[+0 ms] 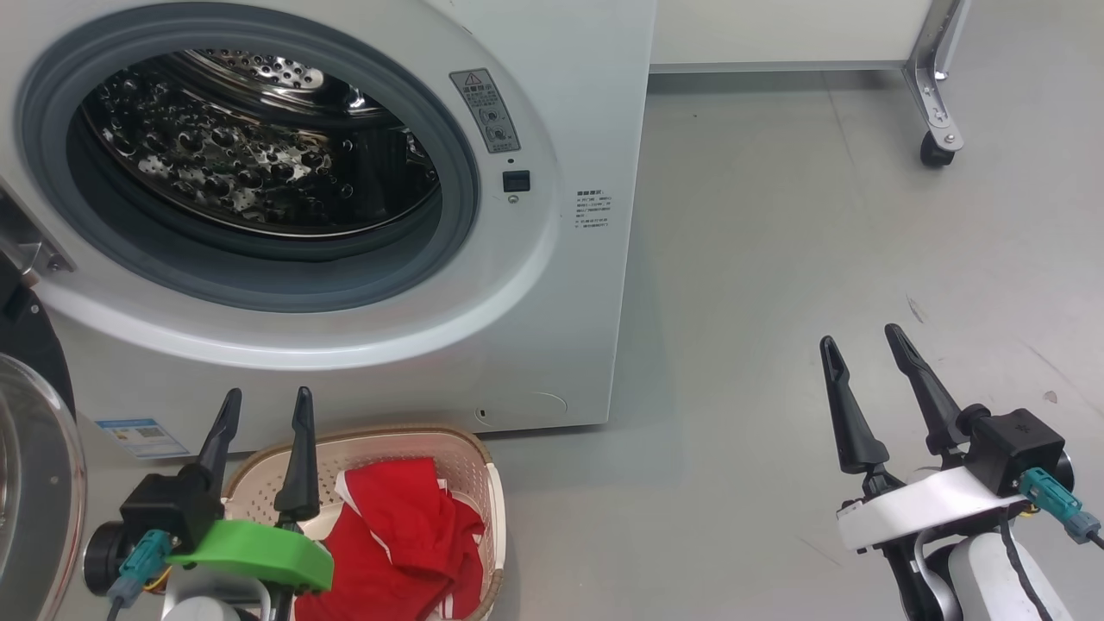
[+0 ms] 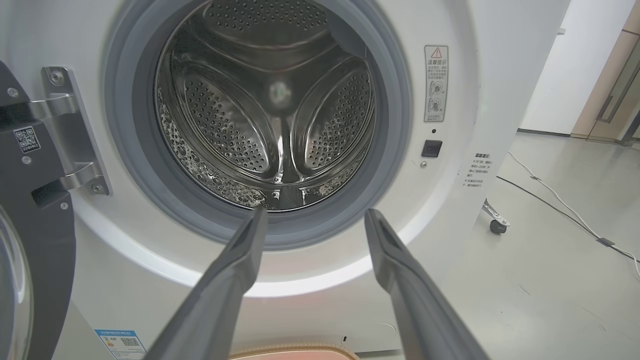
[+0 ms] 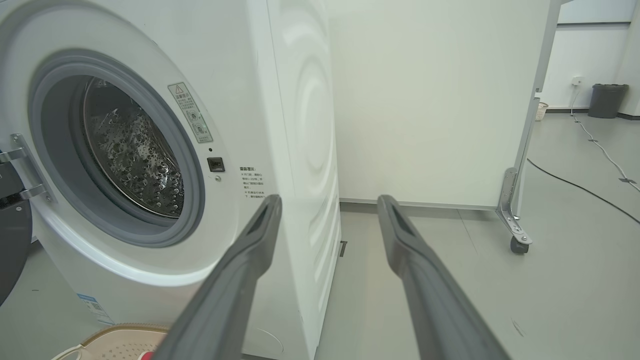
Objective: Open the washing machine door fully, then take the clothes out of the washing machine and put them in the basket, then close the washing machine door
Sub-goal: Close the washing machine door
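The white washing machine (image 1: 552, 285) has its round mouth uncovered, and the steel drum (image 2: 270, 115) looks bare inside. The washing machine door (image 1: 30, 483) stands swung out at the far left, its black rim (image 2: 35, 240) hanging on the metal hinge. In front of the machine, the cream basket (image 1: 487, 500) holds the red clothes (image 1: 397, 535). My left gripper (image 1: 267, 405) hovers open over the basket's left side, fingers pointing at the machine, nothing between them. My right gripper (image 1: 862, 341) is open over the floor to the right, holding nothing.
A white panel on a metal leg with a caster (image 1: 936, 147) stands behind on the right. Cables (image 3: 580, 187) run across the grey floor farther off. A dark bin (image 3: 607, 100) sits by the far wall.
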